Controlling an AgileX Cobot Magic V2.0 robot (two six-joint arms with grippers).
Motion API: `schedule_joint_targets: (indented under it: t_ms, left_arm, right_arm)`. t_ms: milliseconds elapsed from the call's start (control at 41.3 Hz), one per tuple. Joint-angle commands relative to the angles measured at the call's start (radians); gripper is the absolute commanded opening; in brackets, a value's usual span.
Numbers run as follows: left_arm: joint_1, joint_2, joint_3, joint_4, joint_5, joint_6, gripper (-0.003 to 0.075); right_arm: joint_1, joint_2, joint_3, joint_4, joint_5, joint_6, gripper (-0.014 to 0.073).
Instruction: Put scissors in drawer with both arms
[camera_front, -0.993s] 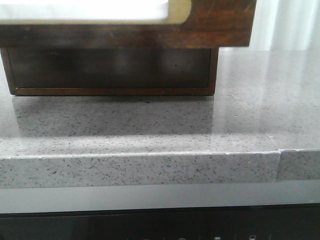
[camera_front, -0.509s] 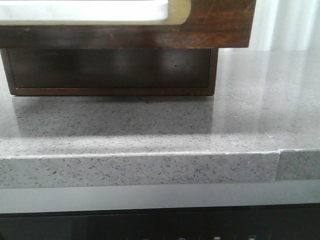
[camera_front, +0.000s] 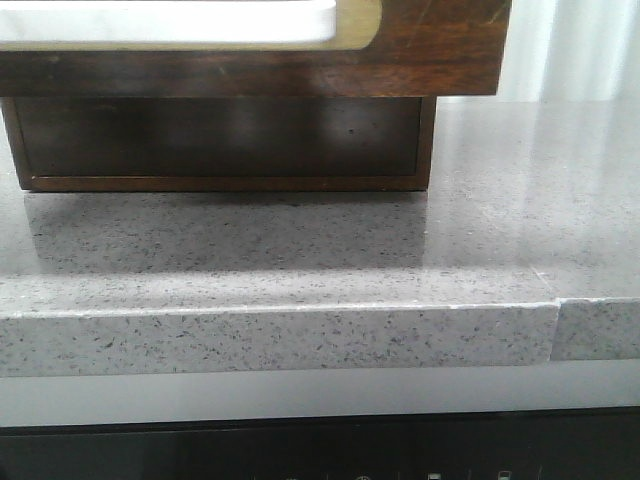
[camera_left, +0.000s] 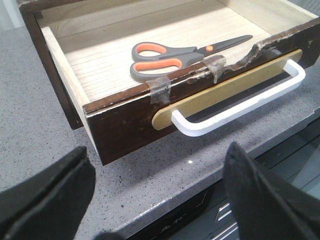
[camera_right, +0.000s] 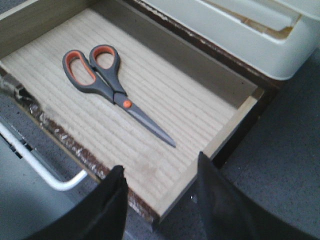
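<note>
The scissors (camera_left: 187, 54) lie flat on the pale wood floor of the open drawer (camera_left: 125, 125). They have grey handles with orange-lined loops. In the right wrist view the scissors (camera_right: 112, 87) lie free inside the drawer (camera_right: 225, 132). My left gripper (camera_left: 158, 152) is open and empty, out in front of the drawer's white handle (camera_left: 240, 102), over the counter edge. My right gripper (camera_right: 160, 161) is open and empty, above a front corner of the drawer. In the front view only the drawer front (camera_front: 430, 40) shows, and no gripper.
A dark wooden cabinet frame (camera_front: 220, 140) stands under the drawer on the grey speckled counter (camera_front: 300, 260). The counter's front edge (camera_front: 300, 335) has a dark appliance panel (camera_front: 300, 450) below it. A cream plastic box (camera_right: 240, 30) sits behind the drawer.
</note>
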Motion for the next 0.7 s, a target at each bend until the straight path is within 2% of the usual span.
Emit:
schedule_joint_targets:
  t_ms: [0,291,581,678]
  left_arm:
    - [-0.009,0.008,-0.031,-0.016,-0.074,-0.007,0.0525]
    - [-0.009,0.008,-0.031,-0.016,-0.074,-0.007,0.0525]
    - [-0.009,0.008,-0.031,-0.016,-0.076,-0.007,0.0525]
    - [-0.009,0.008,-0.031,-0.016,-0.073,-0.007,0.0470]
  right_arm:
    - [-0.007,-0.103,0.059,0.002,-0.068,0.002,0.0360]
    - [-0.007,-0.324,0.273,0.002,-0.063,0.002,0.0360]
    - [-0.007,-0.429,0.342,0.002,-0.074,0.002,0.0360]
    - [-0.007,-0.429,0.343,0.002,-0.074,0.002,0.0329]
